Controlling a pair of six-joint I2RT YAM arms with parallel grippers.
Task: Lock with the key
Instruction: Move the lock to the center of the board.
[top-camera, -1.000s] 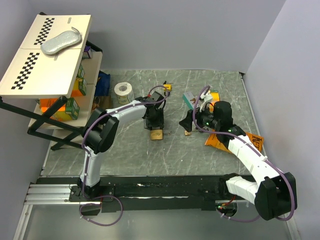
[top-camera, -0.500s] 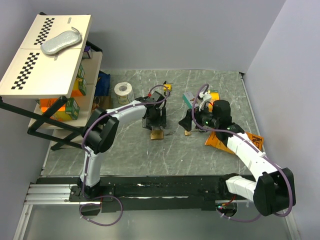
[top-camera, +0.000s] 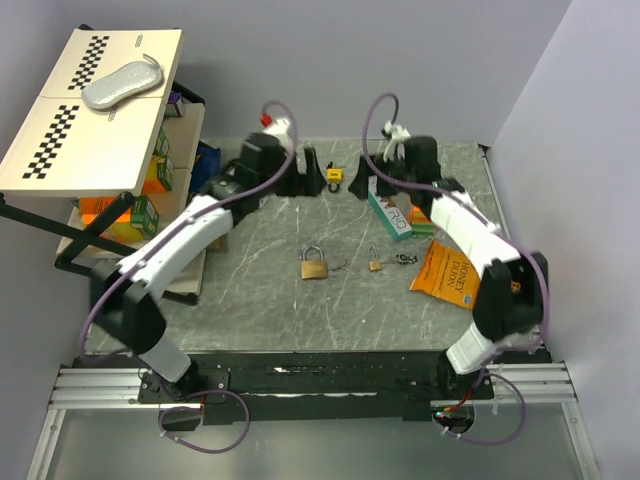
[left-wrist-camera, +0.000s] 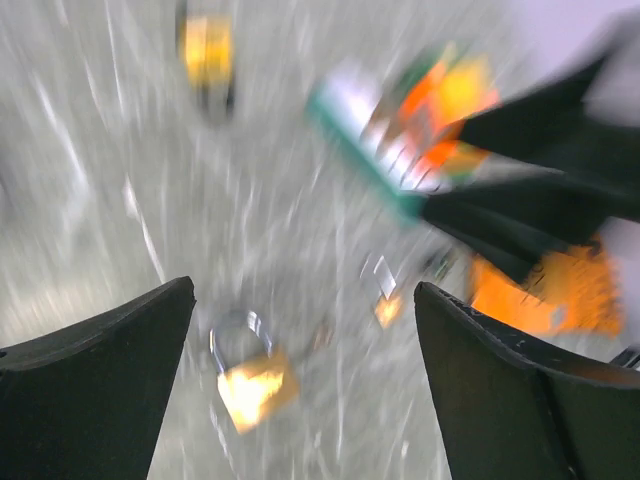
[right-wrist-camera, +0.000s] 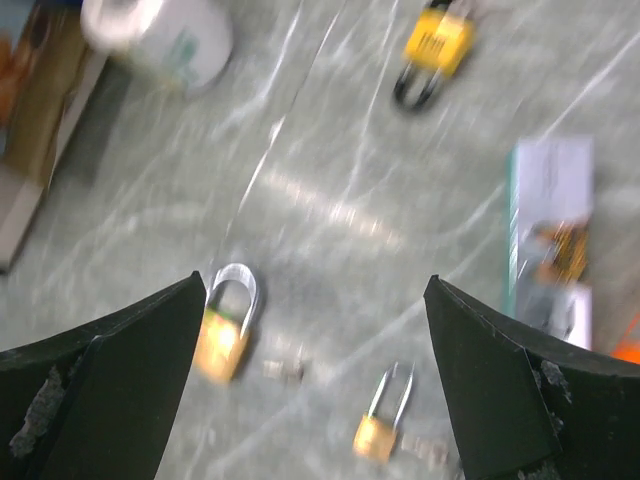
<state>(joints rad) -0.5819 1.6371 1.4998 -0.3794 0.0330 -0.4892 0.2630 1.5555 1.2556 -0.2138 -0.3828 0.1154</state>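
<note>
Hanging over the far part of the table (top-camera: 260, 300), both grippers sit close together and well apart from the brass locks. The left arm slants from its near-left base toward the far middle, and the left gripper (top-camera: 303, 178) has its fingers spread wide with nothing between them, as the blurred left wrist view shows. The right arm rises along the right side and bends left at the far end. The right gripper (top-camera: 362, 186) is likewise spread wide and holds nothing. Between the two grippers lies a yellow padlock (top-camera: 333, 176), and a teal box (top-camera: 392, 214) lies just near the right one. The brass padlock (top-camera: 314, 267) lies flat in the middle of the table, its long axis running near to far, body toward the near edge and shackle pointing far. A small key (top-camera: 343, 266) lies just right of its body, too small to tell which way it points. Further right lies a smaller padlock (top-camera: 375, 263), shackle also far, near an orange packet (top-camera: 450, 277).
</note>
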